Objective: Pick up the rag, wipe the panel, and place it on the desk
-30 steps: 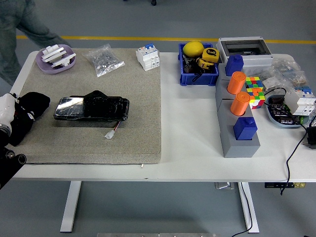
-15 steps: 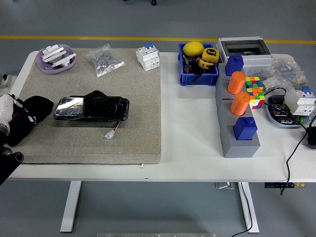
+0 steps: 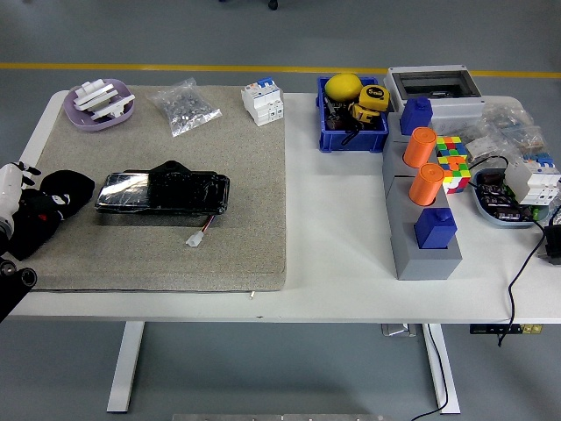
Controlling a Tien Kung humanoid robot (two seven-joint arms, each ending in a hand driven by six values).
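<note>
Currently: left hand point(image 3: 16, 210) at left edge of frame, over near-left part of beige mat point(image 3: 254, 219), fingers open at left edge of black rag point(image 3: 60, 195). Rag bunched, resting on mat, just left of black panel point(image 3: 163, 192), touching or nearly touching its left end; cannot tell which. Panel flat on mat, long side left to right; small white connector point(image 3: 195, 239) on red lead just near of it. Purple dish point(image 3: 99, 105) and clear bag point(image 3: 186, 107) at far edge of mat. Blue bin point(image 3: 352, 136) further right on white table point(image 3: 333, 254).
</note>
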